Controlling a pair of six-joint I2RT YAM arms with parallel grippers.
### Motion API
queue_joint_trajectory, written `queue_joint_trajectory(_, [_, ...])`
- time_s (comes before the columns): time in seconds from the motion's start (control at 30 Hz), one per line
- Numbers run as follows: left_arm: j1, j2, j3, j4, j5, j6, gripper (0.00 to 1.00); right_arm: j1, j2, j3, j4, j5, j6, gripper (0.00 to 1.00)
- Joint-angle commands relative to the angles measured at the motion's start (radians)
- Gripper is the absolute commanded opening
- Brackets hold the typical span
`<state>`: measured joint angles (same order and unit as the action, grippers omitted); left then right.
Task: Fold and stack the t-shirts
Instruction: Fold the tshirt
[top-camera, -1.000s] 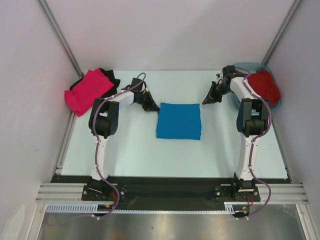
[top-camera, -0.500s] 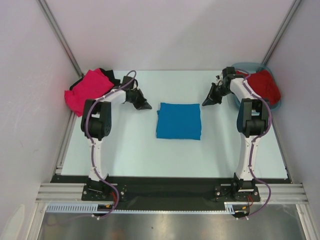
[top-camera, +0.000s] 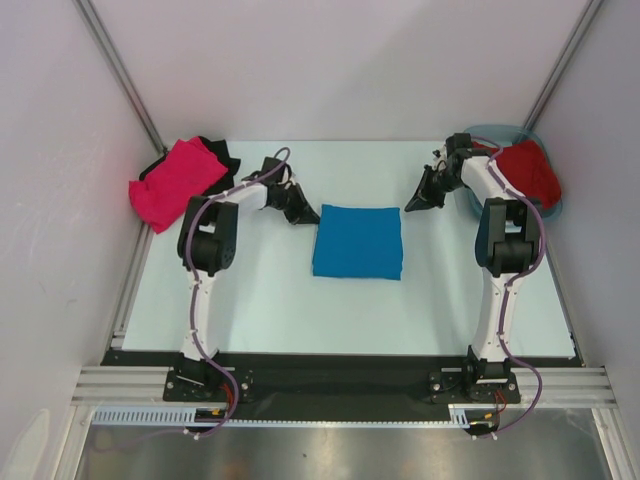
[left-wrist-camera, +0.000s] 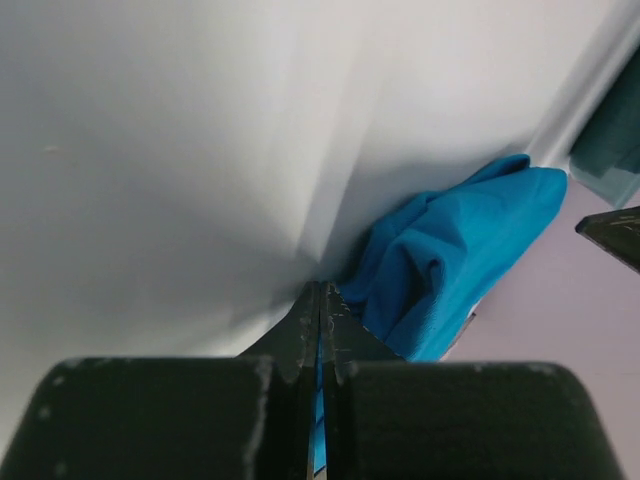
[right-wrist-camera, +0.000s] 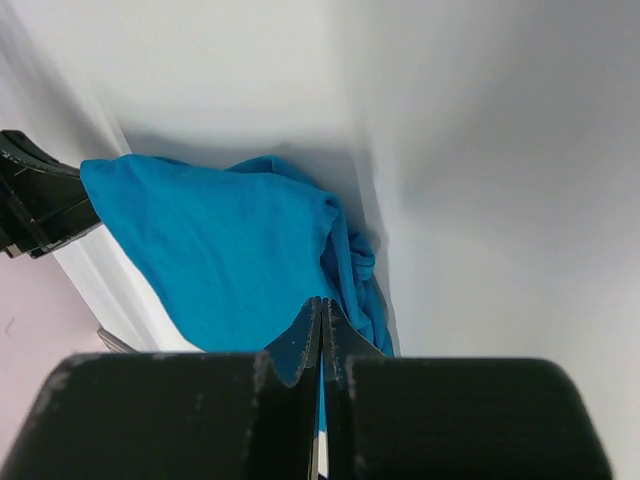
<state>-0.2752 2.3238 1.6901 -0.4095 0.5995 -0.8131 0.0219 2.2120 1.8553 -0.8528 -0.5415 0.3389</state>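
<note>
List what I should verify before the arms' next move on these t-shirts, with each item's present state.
1. Fold on blue t-shirt: ok, flat mid-table.
2. Grip of left gripper: ok, shut and empty, at the blue t-shirt's far left corner.
3. Grip of right gripper: ok, shut and empty, near its far right corner.
4. Fold on pink t-shirt: ok, loosely folded on the black t-shirt.
5. Place of dark red t-shirt: not ok, lying in the teal tub.
6. Stack: not ok, nothing lies on the blue t-shirt.
</note>
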Motion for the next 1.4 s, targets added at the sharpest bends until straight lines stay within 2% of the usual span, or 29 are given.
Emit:
queue_joint_trajectory(0.0, [-0.024,0.020,0.045,0.054,0.065,-0.034,0.00,-0.005,-0.069,-0.010,0.018,0.002,-0.003,0.00])
queue_joint_trajectory(0.13, [-0.035,0.035,0.066,0.097,0.112,-0.055,0.00,-0.004,-0.071,-0.015,0.021,0.003,-0.003,0.00])
queue_joint_trajectory(0.27, [-0.041,0.040,0.022,0.184,0.171,-0.118,0.00,-0.005,-0.075,-0.018,0.018,0.014,-0.003,0.00])
queue_joint_trajectory(0.4, [-0.027,-0.020,0.005,0.086,0.080,-0.028,0.00,-0.004,-0.090,-0.018,0.031,0.008,-0.003,0.00])
queue_joint_trajectory(0.63, [0.031,-0.144,-0.047,-0.029,-0.113,0.043,0.01,0.003,-0.101,-0.013,0.055,-0.084,0.003,0.00])
queue_joint_trajectory(0.73, [0.056,-0.202,-0.052,-0.069,-0.200,0.083,0.01,0.010,-0.107,-0.011,0.054,-0.112,-0.001,0.00])
queue_joint_trajectory(0.83, [0.065,-0.251,-0.037,-0.063,-0.231,0.115,0.00,0.018,-0.101,-0.021,0.051,-0.143,0.000,0.00])
queue_joint_trajectory(0.97, [0.056,-0.248,-0.009,0.021,-0.112,0.100,0.00,0.026,-0.080,-0.053,0.075,-0.204,0.011,0.00])
queue_joint_trajectory(1.1, [0.027,-0.196,0.002,0.156,0.022,0.017,0.00,0.033,-0.054,-0.074,0.095,-0.224,0.018,0.00])
queue_joint_trajectory(1.37, [-0.041,-0.104,0.052,0.187,0.078,-0.044,0.01,0.047,-0.040,-0.077,0.090,-0.244,0.003,0.00])
